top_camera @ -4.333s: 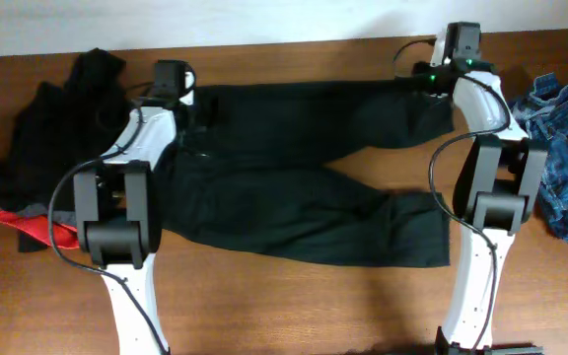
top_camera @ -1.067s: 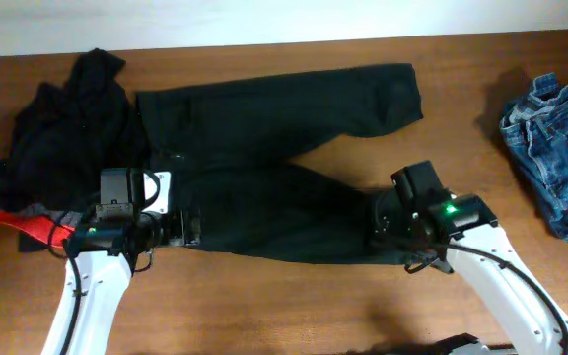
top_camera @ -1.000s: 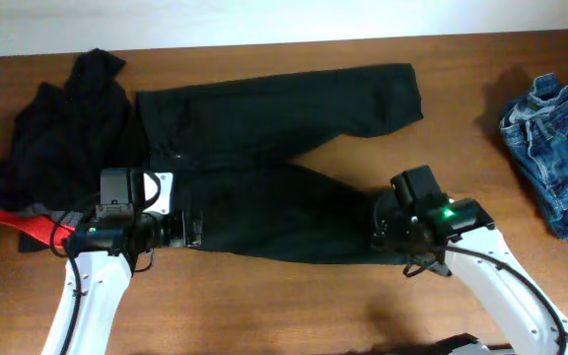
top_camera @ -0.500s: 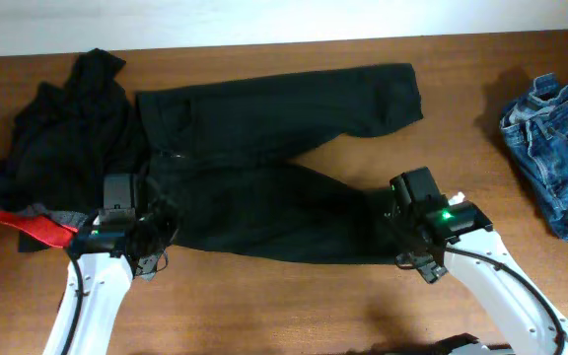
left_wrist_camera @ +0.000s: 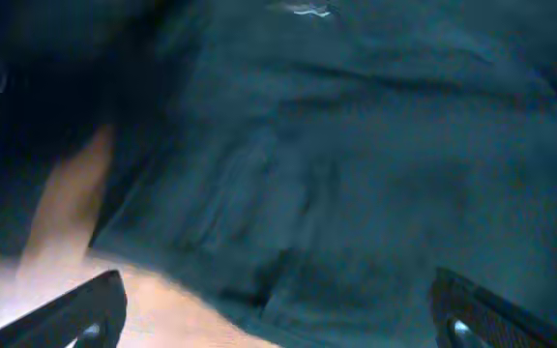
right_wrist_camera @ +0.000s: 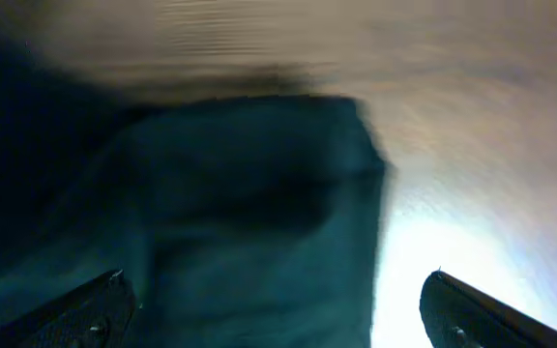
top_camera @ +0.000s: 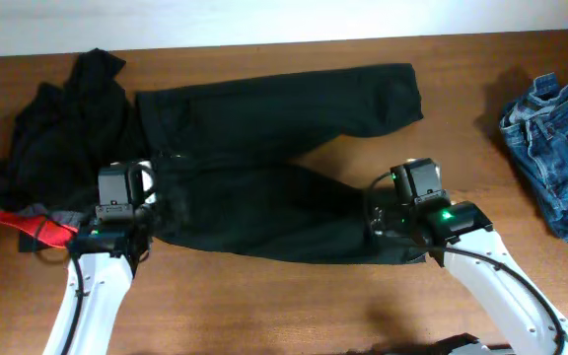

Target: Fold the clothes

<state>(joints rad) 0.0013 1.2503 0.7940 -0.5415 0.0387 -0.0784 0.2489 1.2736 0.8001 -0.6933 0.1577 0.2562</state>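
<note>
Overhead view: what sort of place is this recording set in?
Probably a robot lab workbench set up for laundry folding: a bare wooden table against a pale wall, black trousers spread flat, blue jeans and a dark clothes heap at the sides.

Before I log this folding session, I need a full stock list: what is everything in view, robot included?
black trousers: 1, black, spread flat across the middle of the table, waist to the left
dark garment pile: 1 heap, black with a red band, left end of the table; number of pieces cannot be told
denim jeans: 1, blue, crumpled at the right end
table: 1, brown wood, under everything
left arm and right arm: 2, white, coming in from the near edge
left gripper: 1, open, over the trousers' waist edge
right gripper: 1, open, over the near leg's hem
</note>
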